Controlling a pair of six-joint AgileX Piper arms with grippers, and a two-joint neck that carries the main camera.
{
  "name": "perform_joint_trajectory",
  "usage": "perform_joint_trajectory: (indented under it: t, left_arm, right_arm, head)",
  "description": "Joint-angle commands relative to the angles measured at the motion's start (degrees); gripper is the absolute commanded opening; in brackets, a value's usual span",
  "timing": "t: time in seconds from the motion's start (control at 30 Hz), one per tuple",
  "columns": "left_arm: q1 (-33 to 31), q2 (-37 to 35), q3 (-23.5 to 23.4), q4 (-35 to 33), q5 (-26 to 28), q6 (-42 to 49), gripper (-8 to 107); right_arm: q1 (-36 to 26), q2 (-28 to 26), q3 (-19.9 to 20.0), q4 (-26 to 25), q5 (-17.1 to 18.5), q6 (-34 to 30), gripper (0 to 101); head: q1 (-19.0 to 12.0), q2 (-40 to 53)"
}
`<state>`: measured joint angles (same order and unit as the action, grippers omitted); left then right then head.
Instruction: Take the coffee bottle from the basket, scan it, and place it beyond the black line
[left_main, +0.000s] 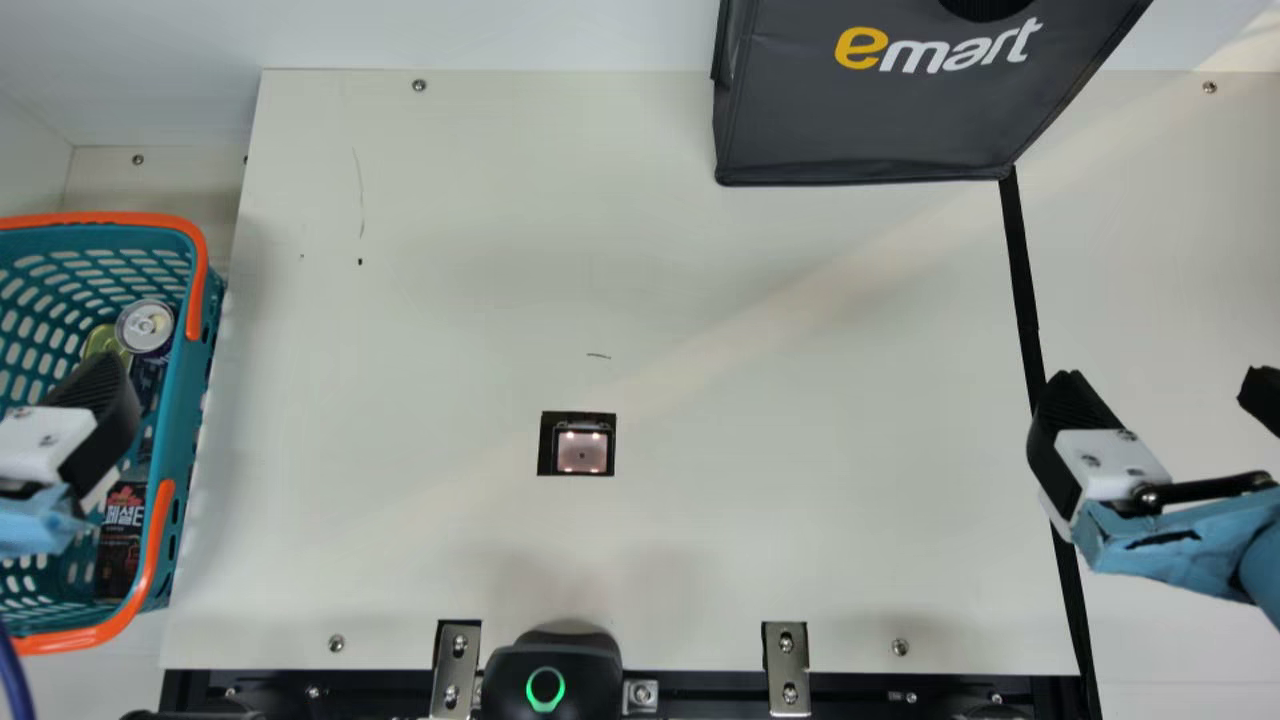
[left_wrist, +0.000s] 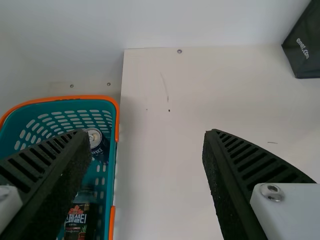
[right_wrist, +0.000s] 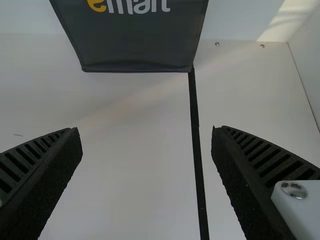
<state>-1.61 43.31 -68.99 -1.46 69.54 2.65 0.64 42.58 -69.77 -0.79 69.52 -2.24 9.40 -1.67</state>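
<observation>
The left gripper is over the teal basket in the main view; in the left wrist view the left gripper stands open with nothing between its fingers. In the basket's near part lies a dark bottle with a red and white label, apart from the fingers; the left wrist view shows this bottle too. The right gripper is open and empty above the black line; in its wrist view the right gripper has the line between its fingers. The scanner window sits mid-table.
A silver-topped can and a greenish can stand in the basket, whose orange handles rest along its rim. A dark grey bag stands at the back, right of centre. A black device with a green ring is at the front edge.
</observation>
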Motion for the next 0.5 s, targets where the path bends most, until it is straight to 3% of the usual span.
perform_joint_trajectory:
  t: [0.0,0.47]
  left_arm:
    - [0.0,0.0,0.0,0.0,0.0,0.0,90]
    - [0.0,0.0,0.0,0.0,0.0,0.0,90]
  right_arm:
    - [0.0,0.0,0.0,0.0,0.0,0.0,91]
    - [0.0,0.0,0.0,0.0,0.0,0.0,91]
  head:
    - [-1.5,1.4]
    - [-1.5,20.1]
